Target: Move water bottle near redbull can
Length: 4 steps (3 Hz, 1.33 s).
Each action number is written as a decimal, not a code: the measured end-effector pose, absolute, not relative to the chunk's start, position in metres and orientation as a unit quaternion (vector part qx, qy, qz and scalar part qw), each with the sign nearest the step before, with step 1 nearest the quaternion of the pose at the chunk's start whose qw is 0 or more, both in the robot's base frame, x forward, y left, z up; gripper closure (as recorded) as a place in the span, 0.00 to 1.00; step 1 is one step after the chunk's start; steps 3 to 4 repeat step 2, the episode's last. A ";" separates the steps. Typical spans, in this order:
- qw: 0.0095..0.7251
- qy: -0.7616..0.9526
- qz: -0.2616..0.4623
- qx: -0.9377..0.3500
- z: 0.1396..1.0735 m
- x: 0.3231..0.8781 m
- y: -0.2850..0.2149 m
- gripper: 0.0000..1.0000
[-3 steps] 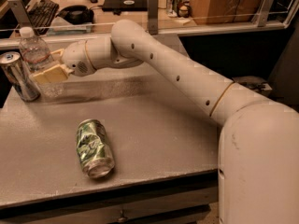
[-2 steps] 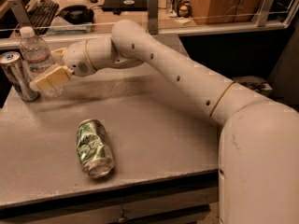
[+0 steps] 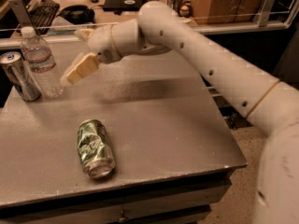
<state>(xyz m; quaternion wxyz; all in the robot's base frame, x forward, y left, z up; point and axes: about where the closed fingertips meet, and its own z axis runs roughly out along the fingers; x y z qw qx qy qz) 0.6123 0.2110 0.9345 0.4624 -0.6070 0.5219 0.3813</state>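
The water bottle (image 3: pixel 41 62) stands upright at the far left of the grey table (image 3: pixel 163 125), clear with a white cap. The redbull can (image 3: pixel 19 76), slim and silver, stands right beside it on its left, nearly touching. My gripper (image 3: pixel 73 56) hovers just to the right of the bottle, a small gap away. It is open and holds nothing. One tan finger pad (image 3: pixel 80 68) points down-left toward the bottle.
A dented green-and-silver can (image 3: pixel 96 148) lies on its side near the table's front edge. Behind the table a desk holds a keyboard (image 3: pixel 43 10), headphones (image 3: pixel 77 14) and a cardboard box (image 3: pixel 224 3). My arm spans the table's right half.
My gripper was mostly open at the bottle next to the can. It has opened wider and drawn back to the right and slightly up. The bottle stays standing by the can.
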 end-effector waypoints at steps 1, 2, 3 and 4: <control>0.501 0.536 0.311 -0.604 0.966 0.630 0.136 0.00; 0.504 0.538 0.308 -0.602 0.968 0.631 0.130 0.00; 0.504 0.538 0.308 -0.602 0.968 0.631 0.130 0.00; 0.504 0.538 0.308 -0.602 0.968 0.631 0.130 0.00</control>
